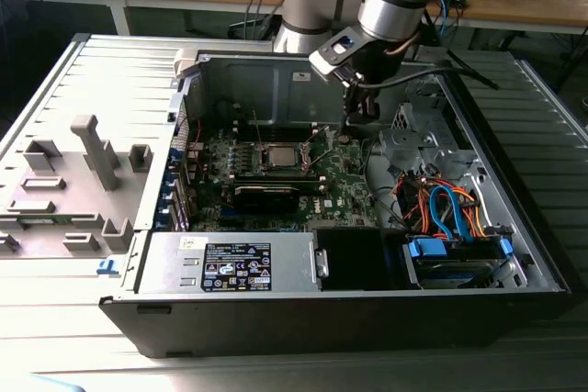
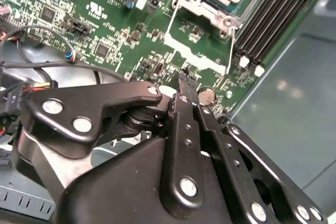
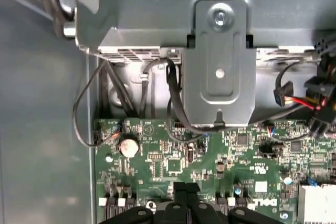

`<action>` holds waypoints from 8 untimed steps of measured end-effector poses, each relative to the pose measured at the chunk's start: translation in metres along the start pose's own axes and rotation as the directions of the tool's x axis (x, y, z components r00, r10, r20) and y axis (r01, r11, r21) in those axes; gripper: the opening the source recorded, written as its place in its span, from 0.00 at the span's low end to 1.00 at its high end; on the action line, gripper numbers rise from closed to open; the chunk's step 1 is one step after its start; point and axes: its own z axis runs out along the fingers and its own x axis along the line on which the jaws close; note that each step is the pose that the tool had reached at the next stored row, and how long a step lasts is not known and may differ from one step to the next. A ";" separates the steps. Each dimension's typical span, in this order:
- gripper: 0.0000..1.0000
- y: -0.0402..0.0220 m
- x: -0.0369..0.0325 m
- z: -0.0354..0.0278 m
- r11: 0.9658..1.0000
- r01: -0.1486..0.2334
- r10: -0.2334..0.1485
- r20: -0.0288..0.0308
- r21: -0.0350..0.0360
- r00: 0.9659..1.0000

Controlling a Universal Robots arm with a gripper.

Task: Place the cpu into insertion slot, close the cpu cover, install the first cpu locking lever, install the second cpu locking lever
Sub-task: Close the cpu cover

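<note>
The hand [image 1: 356, 128], pinched narrow and holding nothing, hovers above the motherboard [image 1: 344, 183], near the cpu [image 1: 280, 155], on the exterior view's right of it.

Open dark metal computer case [image 1: 514, 181] lies on its side on a ribbed grey worktop [image 1: 92, 71]. Inside, the small silver-grey square cpu [image 1: 279, 155] sits in the dark-framed insertion slot [image 1: 265, 168] on the green circuit board [image 1: 344, 190]. The arm's black end effector [image 1: 353, 126] hangs over the board, toward the exterior view's right of the slot and apart from it. Orange and blue cables [image 1: 446, 208] lie further right.
</note>
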 end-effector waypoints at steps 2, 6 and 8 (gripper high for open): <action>0.11 0.0021 -0.0001 0.0017 1.000 0.012 -0.012 0.002 0.005 1.000; 0.11 0.0035 0.0000 0.0081 0.998 0.058 -0.059 0.006 0.010 0.998; 0.11 0.0037 0.0001 0.0105 0.998 0.059 -0.059 0.006 0.011 0.998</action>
